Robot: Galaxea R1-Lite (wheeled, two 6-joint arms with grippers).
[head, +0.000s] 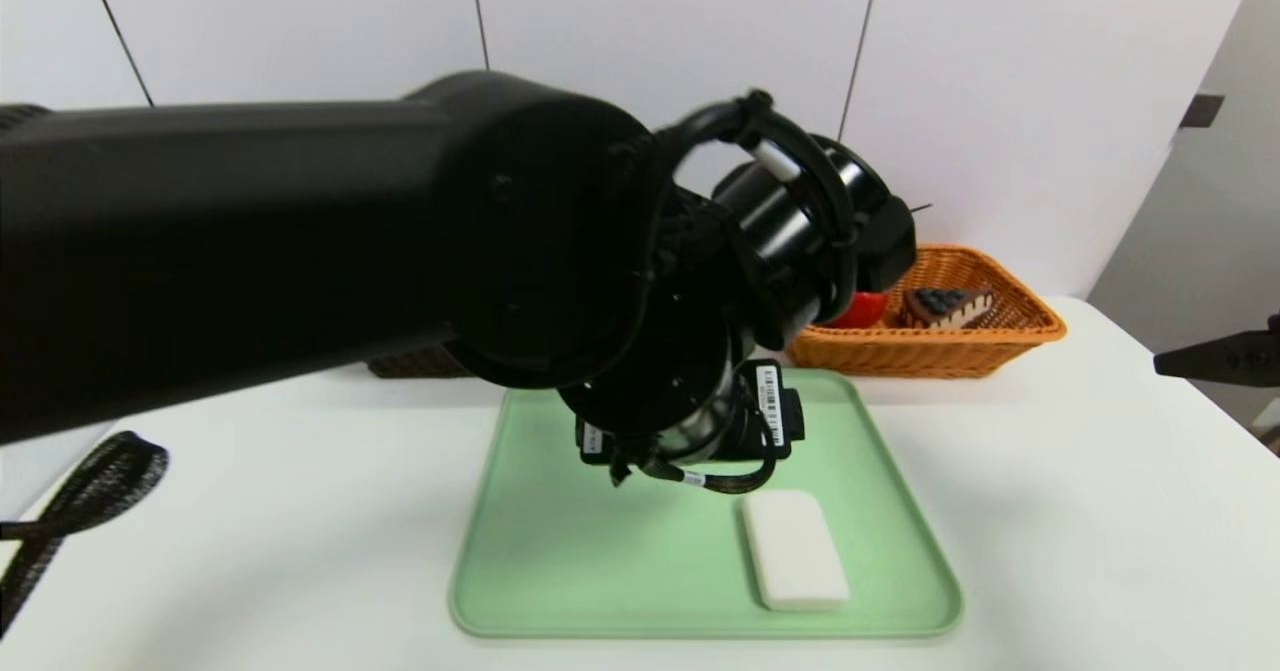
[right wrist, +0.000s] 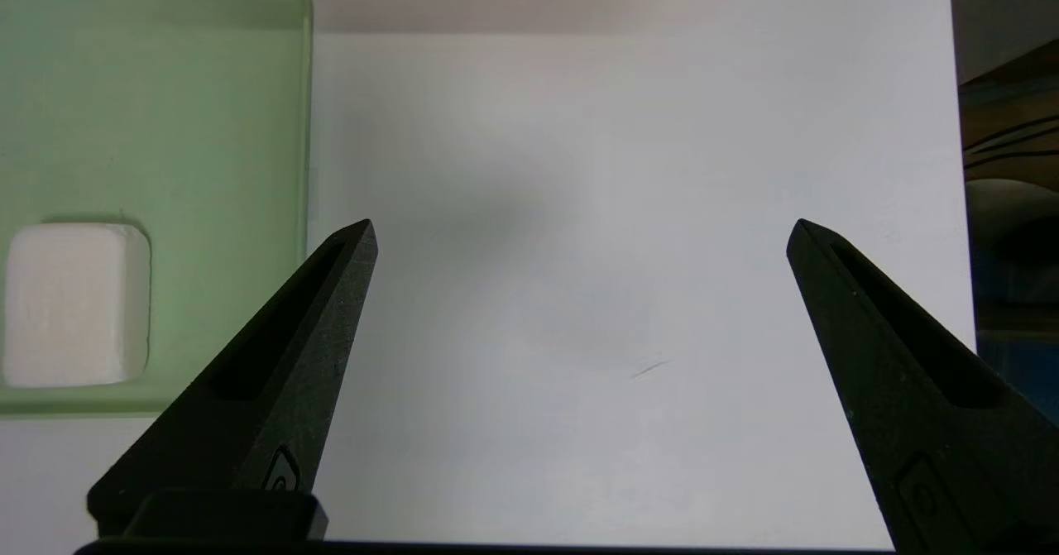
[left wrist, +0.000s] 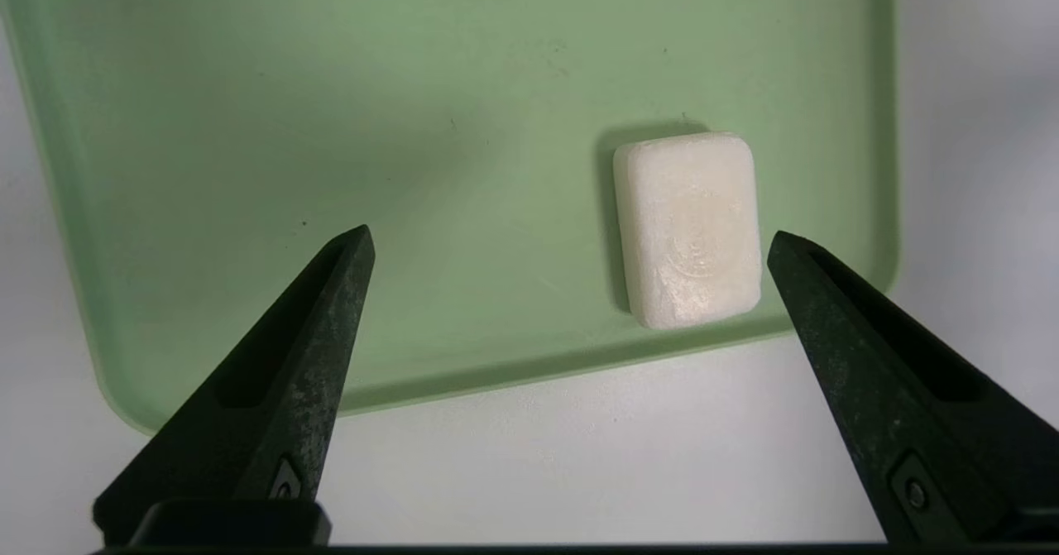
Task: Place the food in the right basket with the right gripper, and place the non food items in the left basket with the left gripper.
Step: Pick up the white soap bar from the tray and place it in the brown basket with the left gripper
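White soap bar (left wrist: 691,232) — rounded corners, faint stamp, w/ shadow

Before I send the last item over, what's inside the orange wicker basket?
In the orange wicker basket, a cake slice with dark topping and part of something red show. The left arm covers the rest of that side.

dark basket (head: 418,363) mostly hidden behind left arm (head: 300,231); red item (head: 862,311) partly hidden; soap's stamp (left wrist: 699,245) illegible
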